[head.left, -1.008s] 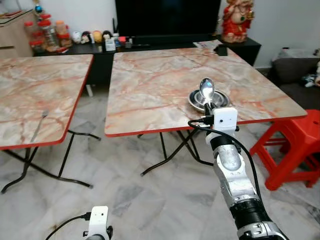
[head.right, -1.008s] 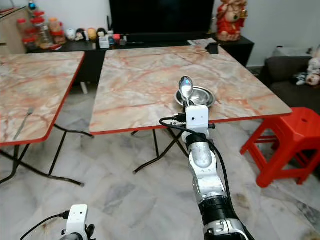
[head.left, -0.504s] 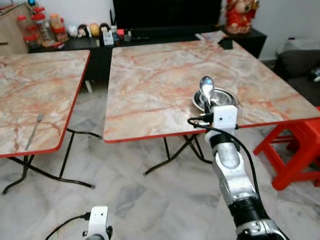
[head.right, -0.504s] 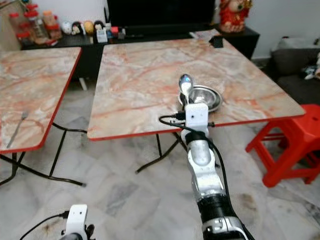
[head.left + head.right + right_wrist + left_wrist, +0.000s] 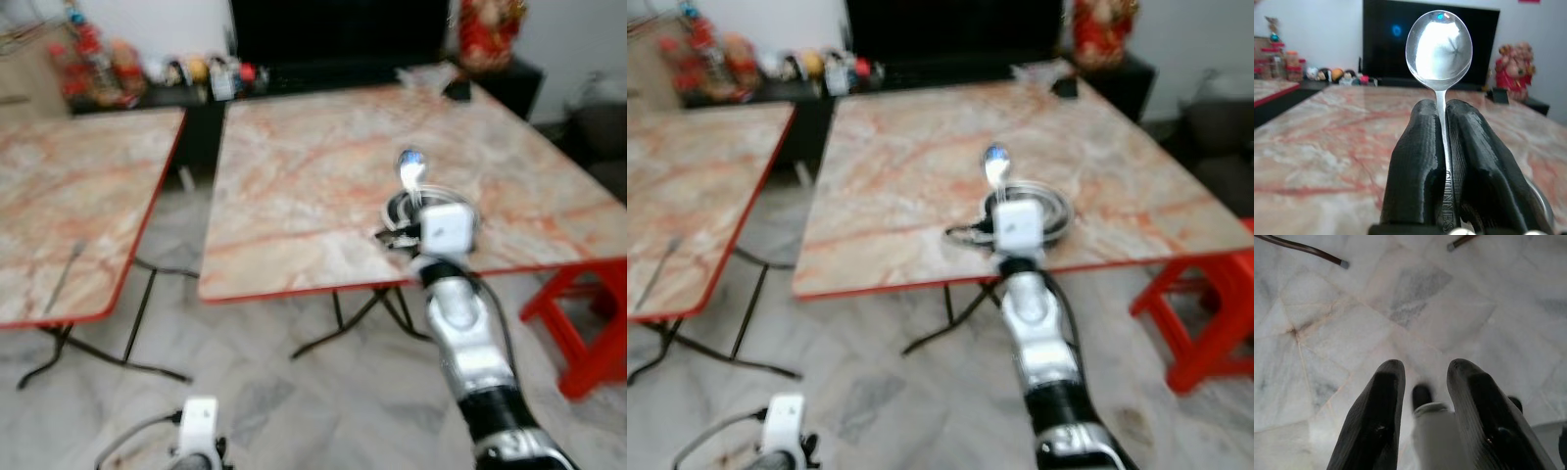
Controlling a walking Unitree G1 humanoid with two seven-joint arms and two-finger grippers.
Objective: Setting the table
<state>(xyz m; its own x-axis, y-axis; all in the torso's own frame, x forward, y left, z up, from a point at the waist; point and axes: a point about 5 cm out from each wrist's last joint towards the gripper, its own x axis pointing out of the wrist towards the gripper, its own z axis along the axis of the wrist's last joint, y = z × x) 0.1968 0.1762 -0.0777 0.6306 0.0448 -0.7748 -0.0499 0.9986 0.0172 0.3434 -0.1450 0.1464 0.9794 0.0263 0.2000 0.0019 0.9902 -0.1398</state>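
The right gripper (image 5: pixel 1442 147) is clamping the handle of a metal spoon (image 5: pixel 1439 46) between its two black fingers (image 5: pixel 1415 166), holding the spoon upright with the bowl end above the fingertips. In the head views, which are blurred, the right arm is reaching forward so that the spoon (image 5: pixel 410 168) is sitting above the near edge of the marble-pattern tabletop (image 5: pixel 313 166), short of and to the left of a round metal bowl (image 5: pixel 1050 211) resting near that edge. The left gripper (image 5: pixel 1422 401) is hanging low over the marble floor (image 5: pixel 1317 318), its two fingers standing slightly apart with nothing between them. A second tabletop (image 5: pixel 69 206) is standing to the robot's left with a fork (image 5: pixel 65 274) lying on it. A red stool (image 5: pixel 588 313) is standing beside the right-hand tabletop.
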